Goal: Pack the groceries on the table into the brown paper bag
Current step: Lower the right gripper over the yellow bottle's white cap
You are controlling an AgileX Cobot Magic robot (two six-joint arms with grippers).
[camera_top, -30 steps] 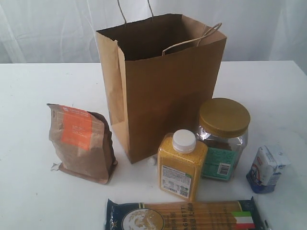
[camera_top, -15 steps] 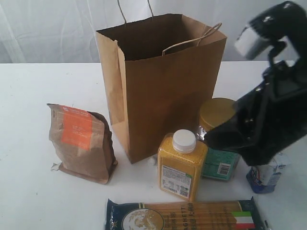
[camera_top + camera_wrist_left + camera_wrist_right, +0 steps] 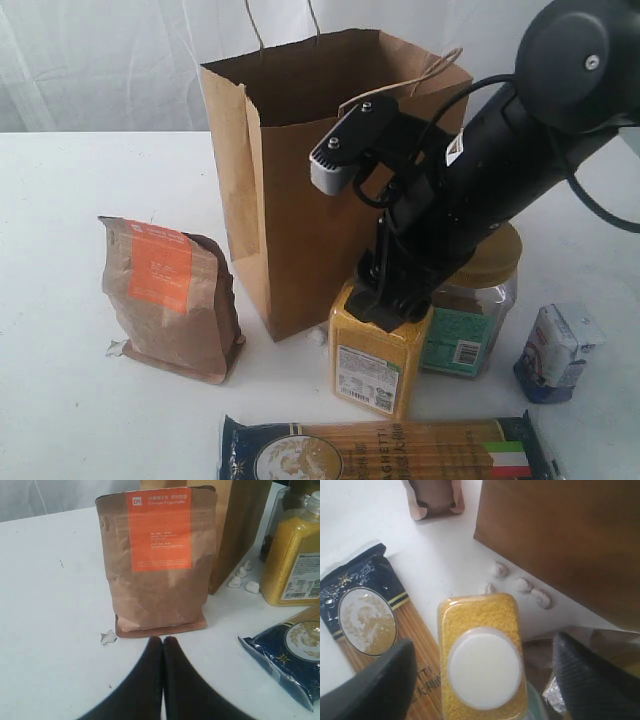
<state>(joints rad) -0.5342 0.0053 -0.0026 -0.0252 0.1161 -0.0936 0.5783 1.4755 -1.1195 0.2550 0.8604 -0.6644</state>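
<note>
The white table (image 3: 60, 400) fills the lower part of the exterior view; the bag (image 3: 300, 200) stands upright and open at upper centre; the right arm (image 3: 500, 150) slants down from the upper right across the bag's front; the spaghetti pack (image 3: 385, 452) lies flat along the bottom edge; the pouch (image 3: 170, 300) stands at left, apart from the bag; the jar (image 3: 470, 320) sits lower right, partly behind the arm; the bottle (image 3: 375, 365) stands just left of it; the right gripper (image 3: 482, 677) hangs over the bottle's white cap, jaws apart, one finger on either side, no contact visible; the left gripper (image 3: 163, 642), jaws pressed together, faces the pouch from well above the table; the packet (image 3: 555, 352) stands far right; white pebbles (image 3: 520, 585) lie at the bag's foot.
</note>
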